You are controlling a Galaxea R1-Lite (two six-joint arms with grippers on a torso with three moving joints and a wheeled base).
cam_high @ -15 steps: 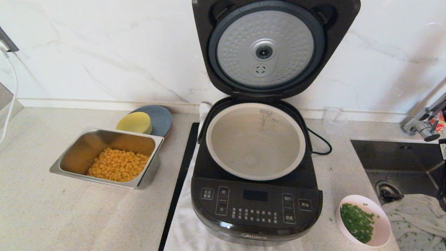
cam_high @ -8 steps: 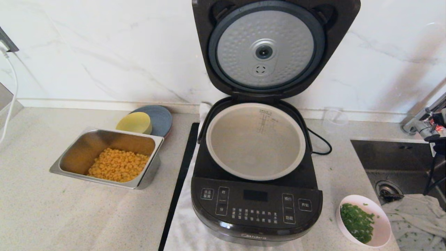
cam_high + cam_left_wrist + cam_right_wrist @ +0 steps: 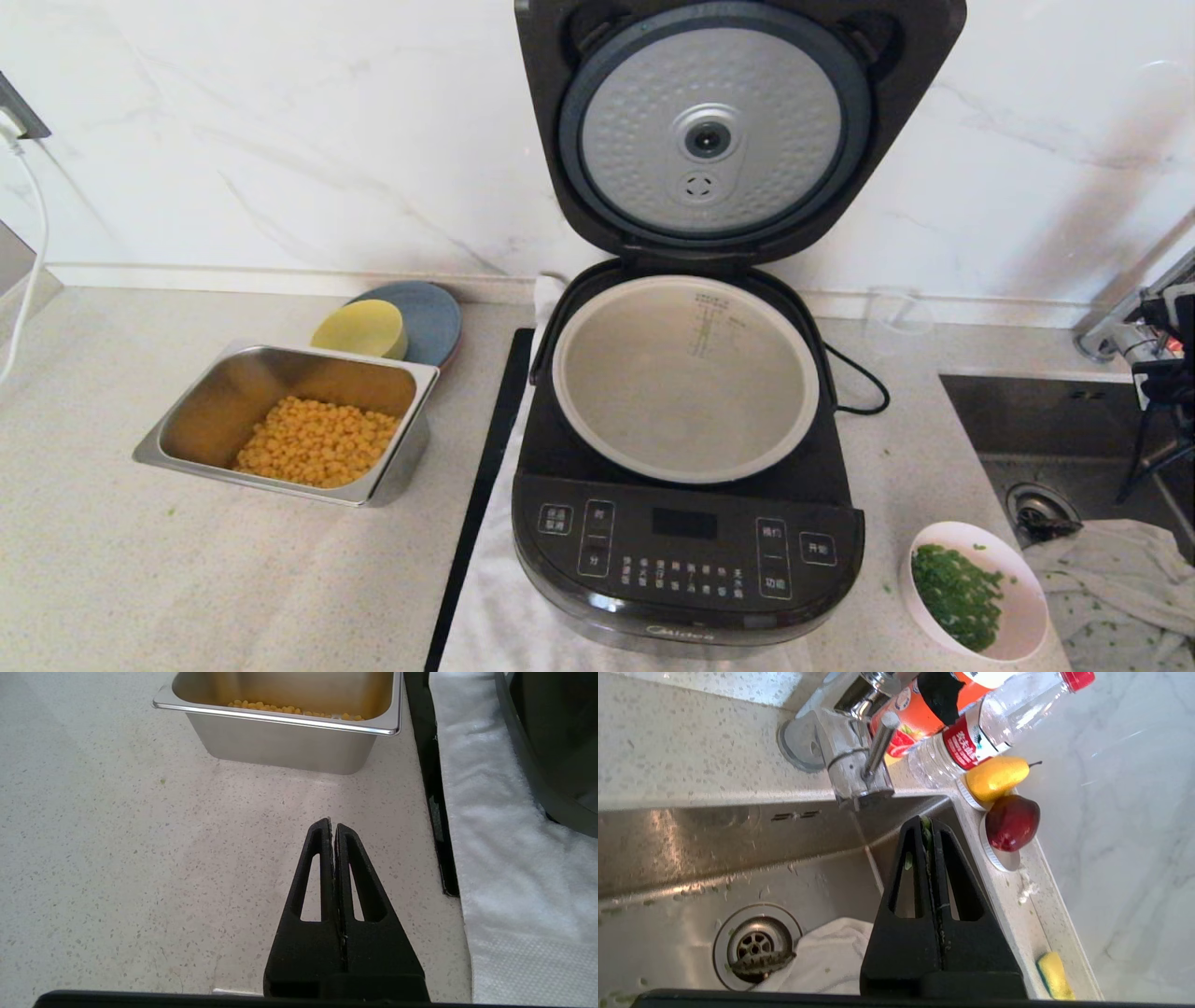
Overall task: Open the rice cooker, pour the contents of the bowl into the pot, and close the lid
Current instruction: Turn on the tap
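The black rice cooker stands in the middle of the counter with its lid swung up against the wall, silver underside facing me. Its grey-beige pot is empty. The pale pink bowl sits on the counter to the cooker's front right, with its contents, chopped green bits, inside. My right gripper hangs shut over the sink, green scraps stuck between its tips; its arm shows at the right edge. My left gripper is shut and empty above bare counter, near the steel tray.
A steel tray of corn, a yellow bowl and a blue plate sit left of the cooker. A white towel lies under the cooker. The sink, faucet and a cloth are at the right, with bottles and fruit behind.
My right arm has shifted a little left and farther back along the right edge, over the sink. The cooker, pot and bowl have not moved.
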